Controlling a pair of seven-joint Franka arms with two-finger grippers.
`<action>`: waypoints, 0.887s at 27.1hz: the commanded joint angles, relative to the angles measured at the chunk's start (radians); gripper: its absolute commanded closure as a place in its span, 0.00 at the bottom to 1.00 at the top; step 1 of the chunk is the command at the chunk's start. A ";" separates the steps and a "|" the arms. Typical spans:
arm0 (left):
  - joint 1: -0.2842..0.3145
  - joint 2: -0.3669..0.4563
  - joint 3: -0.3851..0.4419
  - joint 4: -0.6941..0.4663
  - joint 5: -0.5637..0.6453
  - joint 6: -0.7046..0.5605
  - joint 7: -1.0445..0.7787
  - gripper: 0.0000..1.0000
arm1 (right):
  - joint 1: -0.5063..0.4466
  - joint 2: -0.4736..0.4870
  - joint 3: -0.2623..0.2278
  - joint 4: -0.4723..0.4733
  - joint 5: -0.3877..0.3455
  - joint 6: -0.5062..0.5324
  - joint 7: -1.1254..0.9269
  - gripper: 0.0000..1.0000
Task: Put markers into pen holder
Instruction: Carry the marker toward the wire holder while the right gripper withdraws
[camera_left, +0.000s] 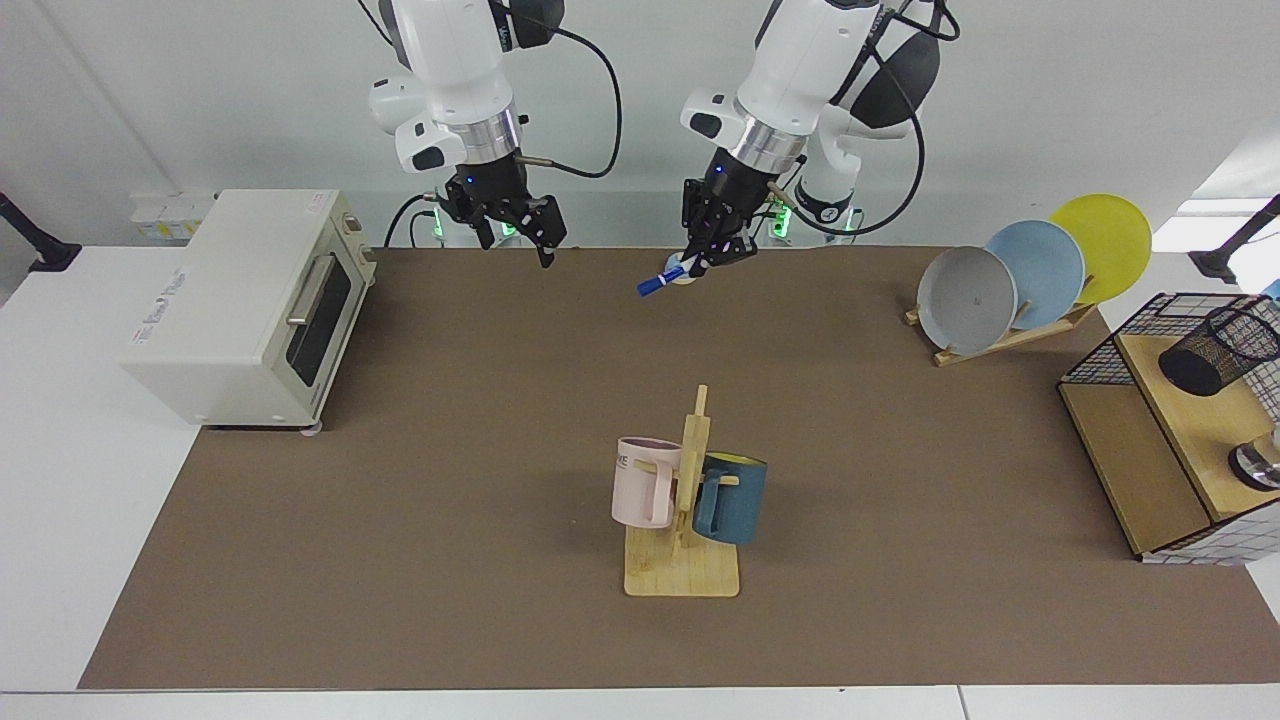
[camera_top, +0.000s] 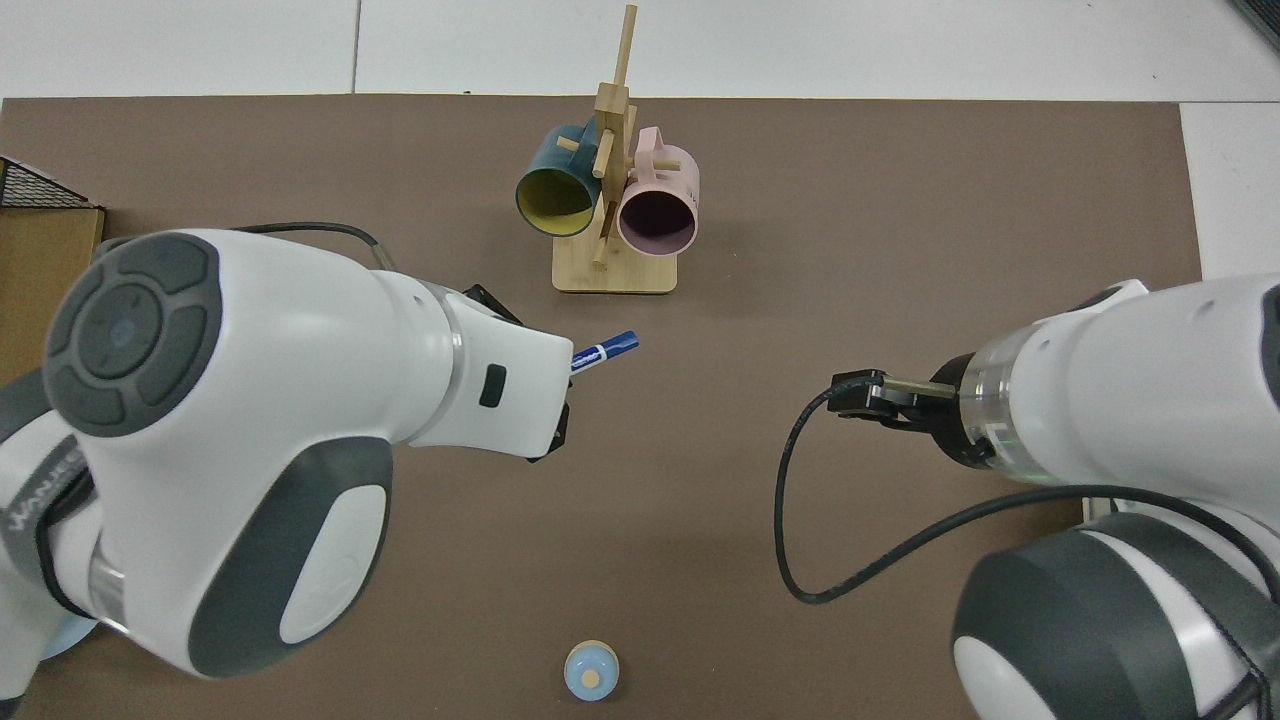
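Nearest the facing camera, a wooden mug rack (camera_left: 683, 560) is seen standing on the brown mat (camera_left: 400, 500), with a pink mug (camera_left: 645, 481) and a blue mug (camera_left: 732, 497) hung on it. Off to one side, the pen holder (camera_left: 1218, 349) is found leaning on the wooden shelf of a wire basket (camera_left: 1130, 345), well apart from both arms; a plate rack (camera_left: 1030, 270) with three plates is set behind it, and a toaster oven (camera_left: 250, 300) is placed at the opposite end.

Farther back, the marker (camera_left: 660, 280) is held in the air by the left gripper (camera_left: 712, 252), whose fingers are closed on the white barrel, so that the blue cap end is left sticking out and slanting downward (a small blue bell is partly hidden just behind it). In the top view the same cap end (camera_top: 606, 351) is seen poking out from under that arm's wrist.

The right gripper (camera_left: 520, 225) is held empty above the far edge of the mat, its fingers spread; this arm is moving away from the left one.

The marker is judged light, stiff and smooth, so a slip or a swing within the grip is to be guarded against. A hold near the barrel's middle is thought best, with the marker tipped upright before it is lowered into the holder's tilted mouth.
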 joint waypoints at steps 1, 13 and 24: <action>0.042 -0.016 -0.008 -0.013 0.031 -0.041 -0.013 1.00 | -0.048 0.005 0.013 0.010 -0.021 -0.009 -0.188 0.00; 0.084 -0.023 -0.008 0.007 0.117 -0.122 -0.016 1.00 | -0.105 0.091 0.013 0.132 -0.071 -0.067 -0.368 0.00; 0.142 -0.026 -0.010 0.051 0.197 -0.227 -0.065 1.00 | -0.122 0.195 0.015 0.326 -0.130 -0.196 -0.473 0.00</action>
